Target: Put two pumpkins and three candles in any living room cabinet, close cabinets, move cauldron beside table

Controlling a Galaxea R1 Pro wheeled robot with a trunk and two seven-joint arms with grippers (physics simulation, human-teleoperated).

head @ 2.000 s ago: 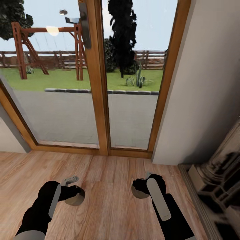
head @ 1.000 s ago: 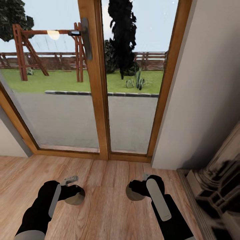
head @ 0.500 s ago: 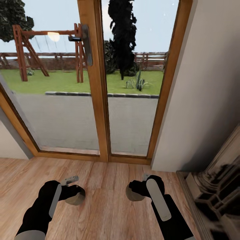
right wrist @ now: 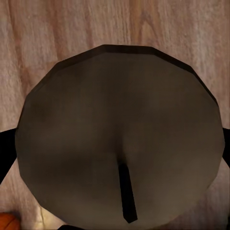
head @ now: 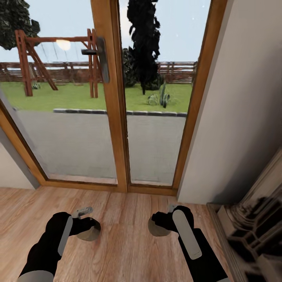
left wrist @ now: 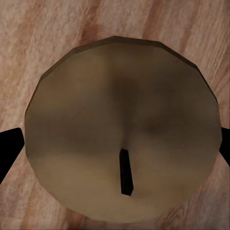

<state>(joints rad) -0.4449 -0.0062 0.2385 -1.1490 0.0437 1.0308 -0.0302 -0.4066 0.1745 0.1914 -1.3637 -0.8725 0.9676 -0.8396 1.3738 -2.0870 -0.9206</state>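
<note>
Currently, in the head view, we carry one candle [head: 88,232] in the left gripper [head: 87,226] at lower left and another candle [head: 157,228] in the right gripper [head: 160,224] at lower centre, both above the floor [head: 125,250], facing a glass door [head: 113,98]. We judge two candles collected, none stored. Against the earlier frames, the whole view has shifted slightly; the door handle sits lower.

In the left wrist view, the jaws clamp the candle's sides.

In the right wrist view, likewise; an orange shape [right wrist: 7,222] sits at lower left.
</note>
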